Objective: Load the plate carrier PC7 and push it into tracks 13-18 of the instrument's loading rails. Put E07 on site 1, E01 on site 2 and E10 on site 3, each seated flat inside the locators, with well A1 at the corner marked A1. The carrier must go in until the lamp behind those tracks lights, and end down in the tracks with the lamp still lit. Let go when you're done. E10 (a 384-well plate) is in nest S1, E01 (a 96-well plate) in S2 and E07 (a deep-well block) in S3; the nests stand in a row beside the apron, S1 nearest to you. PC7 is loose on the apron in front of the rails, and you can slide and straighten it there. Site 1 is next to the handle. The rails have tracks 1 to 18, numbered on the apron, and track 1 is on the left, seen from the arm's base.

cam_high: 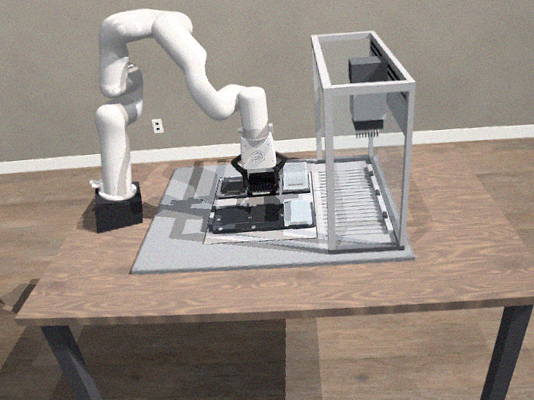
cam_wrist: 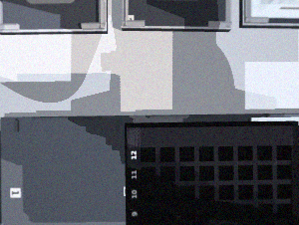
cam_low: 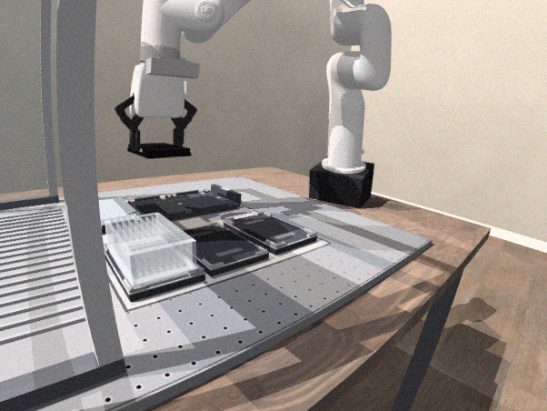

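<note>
My gripper point(cam_low: 159, 145) is shut on E01 point(cam_low: 159, 150), a flat black 96-well plate, and holds it level well above the deck. In the wrist view the plate point(cam_wrist: 211, 174) fills the lower right, with column numbers 9 to 12 along its left edge. Below it lies the dark carrier PC7 point(cam_low: 186, 205), also in the top view point(cam_high: 248, 218), with its handle point(cam_low: 225, 193) toward the arm base and a site label "1" point(cam_wrist: 15, 191). E07 point(cam_low: 150, 250), a clear deep-well block, stands in its nest. A low pale plate, apparently E10, lies on the carrier's end away from the base.
The middle nest point(cam_low: 227, 250) looks empty. The instrument frame point(cam_high: 368, 139) stands over the loading rails point(cam_high: 356, 200), with a grey head point(cam_high: 367, 94) hanging inside. A frame post point(cam_low: 86, 182) stands close to the deep-well block.
</note>
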Controlling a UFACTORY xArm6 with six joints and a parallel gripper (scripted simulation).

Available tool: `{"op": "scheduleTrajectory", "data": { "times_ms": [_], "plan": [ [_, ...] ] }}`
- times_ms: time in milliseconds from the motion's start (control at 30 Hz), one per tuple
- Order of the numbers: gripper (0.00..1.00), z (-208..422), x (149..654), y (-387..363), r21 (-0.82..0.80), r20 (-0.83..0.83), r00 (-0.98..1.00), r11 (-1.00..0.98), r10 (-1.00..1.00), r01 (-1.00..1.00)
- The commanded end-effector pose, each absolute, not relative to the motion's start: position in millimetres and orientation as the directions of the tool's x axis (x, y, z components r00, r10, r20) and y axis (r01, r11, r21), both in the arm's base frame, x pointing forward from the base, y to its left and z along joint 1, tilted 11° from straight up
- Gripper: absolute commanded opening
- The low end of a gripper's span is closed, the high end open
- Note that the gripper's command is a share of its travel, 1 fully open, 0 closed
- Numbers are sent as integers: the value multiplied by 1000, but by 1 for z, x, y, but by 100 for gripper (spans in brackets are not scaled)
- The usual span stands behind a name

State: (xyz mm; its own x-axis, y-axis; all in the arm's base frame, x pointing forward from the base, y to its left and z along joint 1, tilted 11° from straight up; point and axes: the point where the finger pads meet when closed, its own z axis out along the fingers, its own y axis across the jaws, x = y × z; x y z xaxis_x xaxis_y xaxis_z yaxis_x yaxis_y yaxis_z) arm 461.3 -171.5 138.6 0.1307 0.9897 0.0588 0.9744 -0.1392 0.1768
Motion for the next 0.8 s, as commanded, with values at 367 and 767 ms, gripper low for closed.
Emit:
{"op": "scheduleTrajectory", "data": {
  "times_ms": [367, 767],
  "plan": [
    [0, 135, 463, -172, 180, 58, 131, -139, 990, 974],
    [0, 119, 466, -172, 180, 58, 131, -139, 990, 974]
  ]
}}
